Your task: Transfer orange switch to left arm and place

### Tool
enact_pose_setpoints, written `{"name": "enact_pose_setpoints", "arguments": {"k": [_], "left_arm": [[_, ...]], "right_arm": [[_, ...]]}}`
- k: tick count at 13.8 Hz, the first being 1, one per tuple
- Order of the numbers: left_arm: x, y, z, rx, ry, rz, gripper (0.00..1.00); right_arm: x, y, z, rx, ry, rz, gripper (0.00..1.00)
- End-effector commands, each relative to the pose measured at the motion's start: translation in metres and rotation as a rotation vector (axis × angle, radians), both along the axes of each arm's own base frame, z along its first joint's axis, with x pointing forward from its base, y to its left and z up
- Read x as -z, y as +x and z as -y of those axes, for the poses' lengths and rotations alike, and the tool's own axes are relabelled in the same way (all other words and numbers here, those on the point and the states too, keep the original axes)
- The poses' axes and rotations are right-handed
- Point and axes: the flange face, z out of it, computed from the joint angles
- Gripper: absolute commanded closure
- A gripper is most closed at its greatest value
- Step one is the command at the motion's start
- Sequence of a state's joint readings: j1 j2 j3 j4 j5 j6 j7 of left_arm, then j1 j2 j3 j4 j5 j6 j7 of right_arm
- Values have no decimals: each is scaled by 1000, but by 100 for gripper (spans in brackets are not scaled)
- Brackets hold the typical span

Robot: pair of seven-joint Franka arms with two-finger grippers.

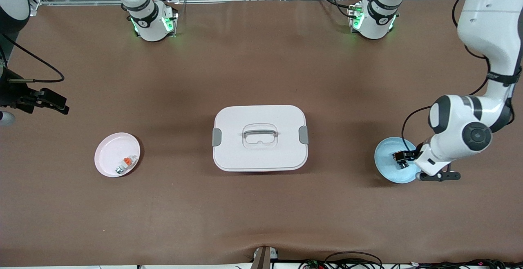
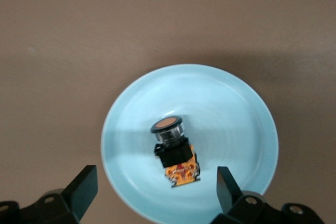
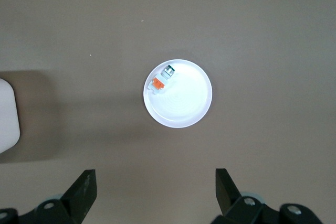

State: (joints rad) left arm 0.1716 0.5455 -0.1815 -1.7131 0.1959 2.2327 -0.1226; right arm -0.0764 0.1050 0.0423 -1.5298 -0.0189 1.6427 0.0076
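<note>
Right gripper (image 1: 61,107) up at the right arm's end of the worktop (image 1: 261,211), waiting, jaws wide and empty, seen only in part at the edge of the front view. Pink plate (image 1: 107,162) below it in the right wrist view, carrying a small white-and-grey piece (image 1: 124,164) with an orange tab. Box (image 1: 260,138) mid-worktop, lid on, between the two plates. Blue plate (image 1: 388,171) at the left arm's end, with the switch (image 2: 174,150) lying on its side in it, orange face tipped up. Left gripper (image 2: 157,192) low over that plate, jaws wide, above the switch but not touching it. Probably just set down or about to be picked; either way, best to lift straight up clear of the rim before any sideways travel, and to route well around the box. From the front, switch largely masked by the left wrist; fingertips themselves visible in both wrist views.
</note>
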Motion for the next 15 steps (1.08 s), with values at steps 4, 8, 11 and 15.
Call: {"name": "enact_pose_setpoints", "arguments": {"k": [4,8,11,15], "left_arm": [[-145,-3,-14,-25,42,30,0],[-242,-29,-43,-86,72,85,0],[-294,-62,-45,-115,83,70,0],[-333,-94,-35,-139,62,51,0]], "right_arm": [[-14,-9,7,-4,-5,-28,0],[-19,-11,8,9,-8,-34,0],[-35,-11,10,9,-7,-1,0],[-48,-11,10,3,-6,25,0]]}}
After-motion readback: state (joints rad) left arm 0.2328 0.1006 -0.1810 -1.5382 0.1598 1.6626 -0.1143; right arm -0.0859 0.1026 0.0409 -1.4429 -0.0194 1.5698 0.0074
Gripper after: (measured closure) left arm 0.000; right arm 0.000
